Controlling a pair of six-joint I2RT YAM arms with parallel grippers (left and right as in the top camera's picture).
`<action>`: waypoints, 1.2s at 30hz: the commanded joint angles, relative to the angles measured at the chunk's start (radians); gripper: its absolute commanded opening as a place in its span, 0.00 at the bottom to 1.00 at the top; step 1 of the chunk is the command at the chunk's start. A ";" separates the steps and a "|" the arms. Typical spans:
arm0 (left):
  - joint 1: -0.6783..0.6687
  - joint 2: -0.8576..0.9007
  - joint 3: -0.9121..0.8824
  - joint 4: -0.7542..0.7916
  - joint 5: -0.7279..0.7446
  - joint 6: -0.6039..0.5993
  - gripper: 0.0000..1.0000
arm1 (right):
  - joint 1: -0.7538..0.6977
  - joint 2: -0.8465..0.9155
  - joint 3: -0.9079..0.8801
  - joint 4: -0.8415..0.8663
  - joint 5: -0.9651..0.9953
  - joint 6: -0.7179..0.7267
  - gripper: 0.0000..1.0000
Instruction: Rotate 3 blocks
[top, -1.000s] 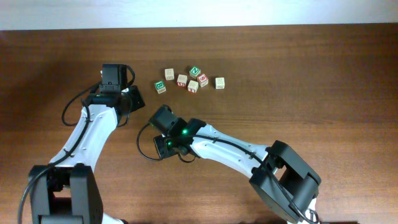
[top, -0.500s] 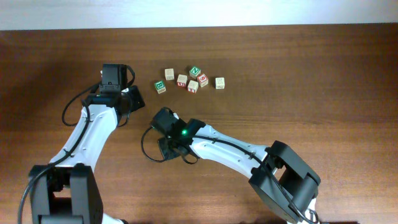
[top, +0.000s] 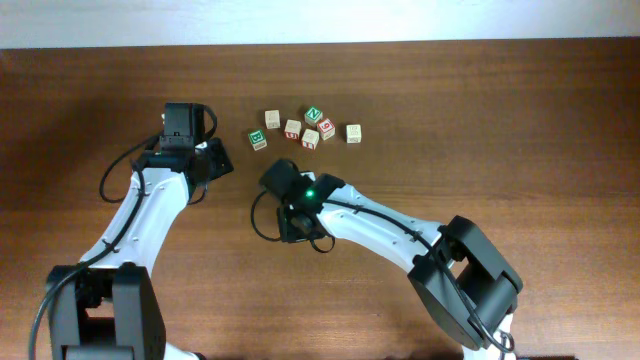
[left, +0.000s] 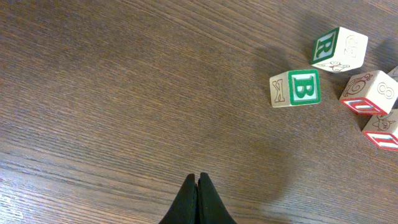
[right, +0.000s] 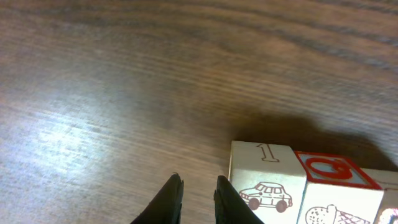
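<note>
Some blocks lie in a loose cluster at the table's far middle. Pale cubes sit at its left (top: 272, 119), in the middle (top: 292, 128) and at its right end (top: 353, 132); their printed marks are too small to read from overhead. In the right wrist view a pale cube with a red-brown "1" and a car (right: 261, 180) stands just right of my right gripper (right: 198, 182), whose jaws are a narrow gap apart with nothing between them. That right gripper (top: 281, 176) hovers below the cluster. My left gripper (left: 198, 178), also seen from above (top: 217, 158), is shut and empty, left of the cluster.
Cubes with bold green letter faces (top: 259, 139) (top: 313, 114) and red letter faces (top: 326, 129) (top: 310, 138) are mixed into the cluster. The left wrist view shows the green B cube (left: 295, 89) and green R cube (left: 339, 48). A red-faced cube (right: 336, 177) touches the car cube.
My right arm has swung up and to the right, toward the cluster, and its jaws have narrowed a little. The left arm and the cubes have not moved.
</note>
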 joint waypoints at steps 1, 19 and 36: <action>0.004 0.012 0.006 -0.005 0.001 -0.006 0.01 | 0.000 0.010 0.030 -0.015 -0.021 0.014 0.20; -0.134 0.078 0.006 -0.023 0.005 -0.051 0.01 | -0.199 0.145 0.262 -0.277 -0.069 -0.189 0.14; -0.147 0.078 0.006 0.012 -0.056 -0.051 0.02 | -0.140 0.148 0.221 -0.273 -0.016 -0.116 0.14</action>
